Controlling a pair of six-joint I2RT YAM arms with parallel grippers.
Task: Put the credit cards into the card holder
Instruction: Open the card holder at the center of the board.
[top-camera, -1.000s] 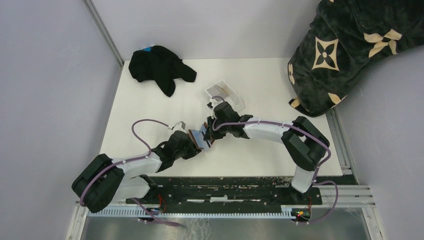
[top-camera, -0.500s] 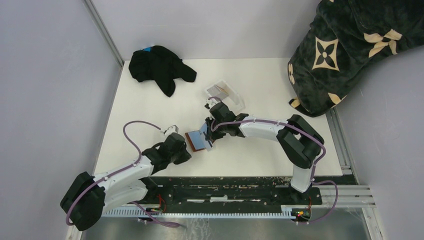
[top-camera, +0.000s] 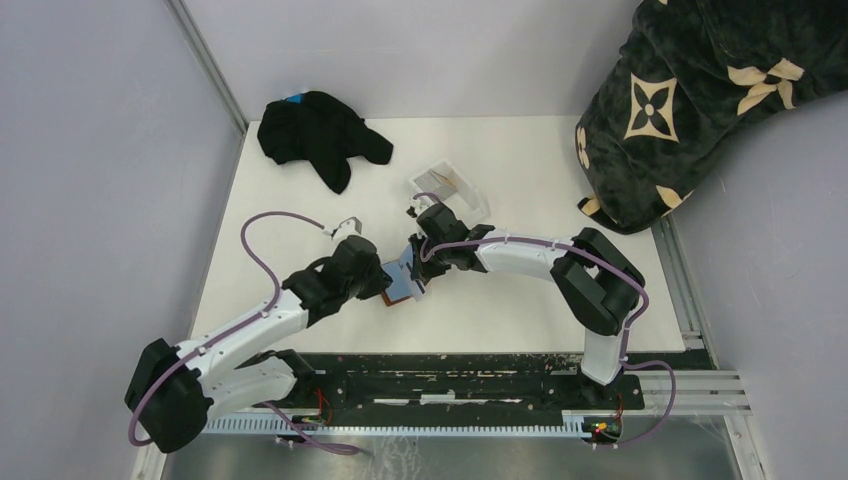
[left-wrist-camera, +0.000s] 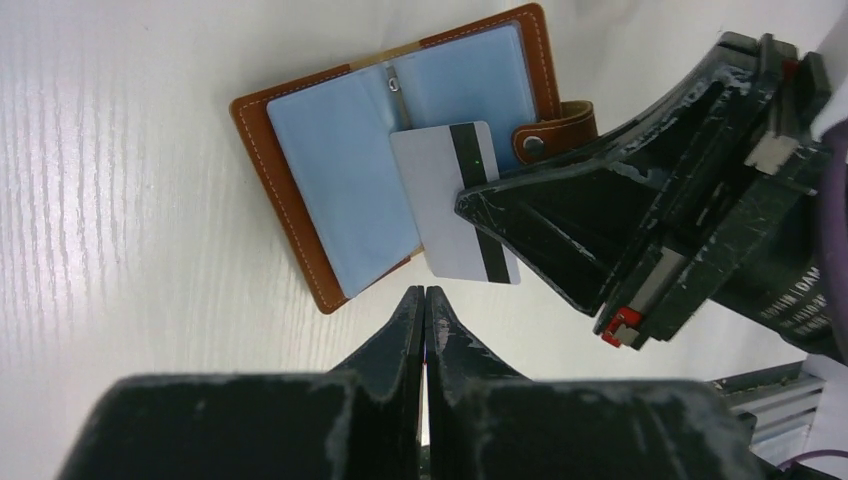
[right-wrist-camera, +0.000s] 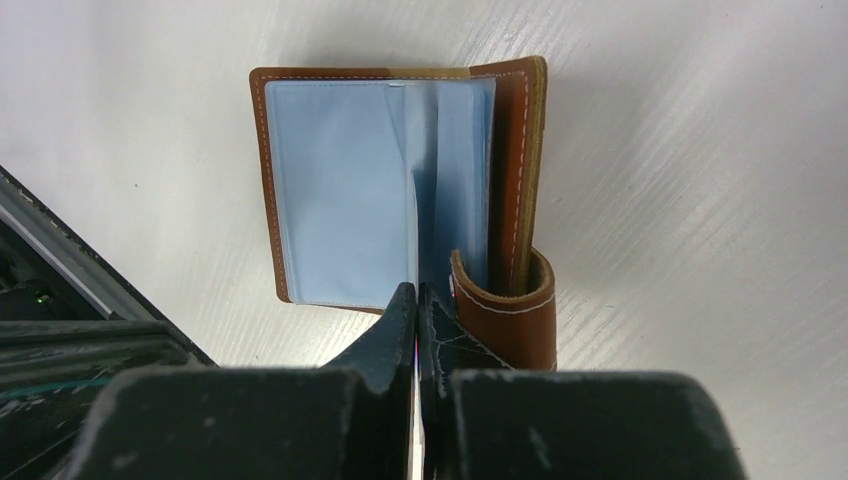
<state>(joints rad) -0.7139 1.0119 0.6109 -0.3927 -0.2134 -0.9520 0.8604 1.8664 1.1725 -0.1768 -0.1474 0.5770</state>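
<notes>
The card holder (left-wrist-camera: 340, 180) is a brown leather wallet lying open on the white table, its light blue plastic sleeves facing up; it also shows in the top view (top-camera: 400, 287) and the right wrist view (right-wrist-camera: 340, 190). My right gripper (right-wrist-camera: 417, 292) is shut on a greyish credit card (left-wrist-camera: 440, 190) with a black stripe and holds it edge-on over the wallet's right page, beside the snap tab (right-wrist-camera: 505, 300). My left gripper (left-wrist-camera: 425, 292) is shut and empty, above the wallet's left edge. More cards lie in the clear tray (top-camera: 452, 185).
A black cloth (top-camera: 320, 125) lies at the back left of the table. A dark patterned blanket (top-camera: 690, 90) hangs over the back right corner. Grey walls stand close on the left and right. The black rail (top-camera: 450, 375) runs along the near edge.
My left gripper pulled back from the wallet, then came forward again above its left edge. The wallet settled flat and open. My right gripper has stayed over it with the card.
</notes>
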